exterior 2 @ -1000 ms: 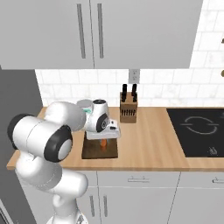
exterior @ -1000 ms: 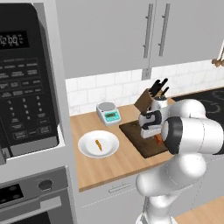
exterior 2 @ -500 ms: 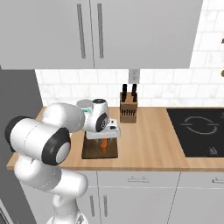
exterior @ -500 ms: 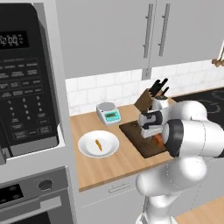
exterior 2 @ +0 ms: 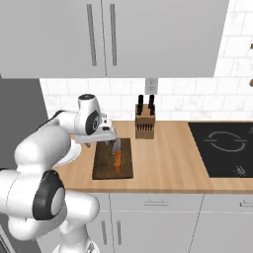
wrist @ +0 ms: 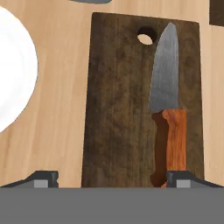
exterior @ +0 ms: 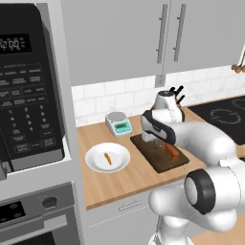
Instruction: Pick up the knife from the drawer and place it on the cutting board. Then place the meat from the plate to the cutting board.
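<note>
The small knife with orange-brown handle and grey steel blade [wrist: 168, 113] lies flat on the dark brown rectangular wooden cutting board [wrist: 118, 100], along its right part. The two-finger claw [wrist: 113, 178] hangs above it, fingers spread wide, holding nothing. The handle end is just beside the right fingertip [wrist: 186, 178].

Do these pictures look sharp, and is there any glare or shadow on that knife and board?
Hand view: sharp; the knife lies flat on the cutting board, blade evenly grey, no glare, a thin shadow along the handle. Left base view: flat, even lighting, the meat crisp on the plate. Right base view: evenly lit, no blur.
</note>
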### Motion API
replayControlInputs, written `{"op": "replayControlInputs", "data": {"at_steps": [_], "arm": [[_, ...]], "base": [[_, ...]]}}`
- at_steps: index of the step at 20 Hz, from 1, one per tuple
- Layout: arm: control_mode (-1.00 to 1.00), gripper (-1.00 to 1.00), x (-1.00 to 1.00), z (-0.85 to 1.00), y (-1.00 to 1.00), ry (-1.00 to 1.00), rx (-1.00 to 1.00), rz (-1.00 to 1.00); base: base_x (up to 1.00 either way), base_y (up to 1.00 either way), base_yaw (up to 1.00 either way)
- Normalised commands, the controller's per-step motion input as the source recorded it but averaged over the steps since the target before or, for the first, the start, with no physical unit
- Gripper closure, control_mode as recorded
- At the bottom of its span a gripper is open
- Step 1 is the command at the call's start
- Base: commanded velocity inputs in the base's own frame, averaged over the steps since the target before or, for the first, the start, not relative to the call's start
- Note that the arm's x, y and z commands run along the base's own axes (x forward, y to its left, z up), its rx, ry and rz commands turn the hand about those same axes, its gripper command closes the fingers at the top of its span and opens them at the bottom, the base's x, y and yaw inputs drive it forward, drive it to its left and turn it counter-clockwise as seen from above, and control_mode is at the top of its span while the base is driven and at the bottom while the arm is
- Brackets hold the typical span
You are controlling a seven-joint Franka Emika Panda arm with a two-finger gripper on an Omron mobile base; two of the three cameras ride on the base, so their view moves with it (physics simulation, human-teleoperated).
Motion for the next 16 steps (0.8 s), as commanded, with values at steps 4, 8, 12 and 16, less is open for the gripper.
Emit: {"op": "replayControlInputs", "data": {"at_steps": [4,8,12,16], "arm": [[-1.00,-1.00,-0.11,0.03,1.00,-0.04,-0.01,0.02],[-1.00,-1.00,0.01,-0.30,1.00,0.00,0.00,0.02],[-1.00,-1.00,0.08,-0.09,1.00,-0.05,0.00,0.00],[-1.00,-1.00,0.10,-0.33,1.00,0.00,-0.01,0.00]], "base": [[0.00,0.00,0.00],[0.00,0.00,0.00],[0.00,0.00,0.00],[0.00,0.00,0.00]]}}
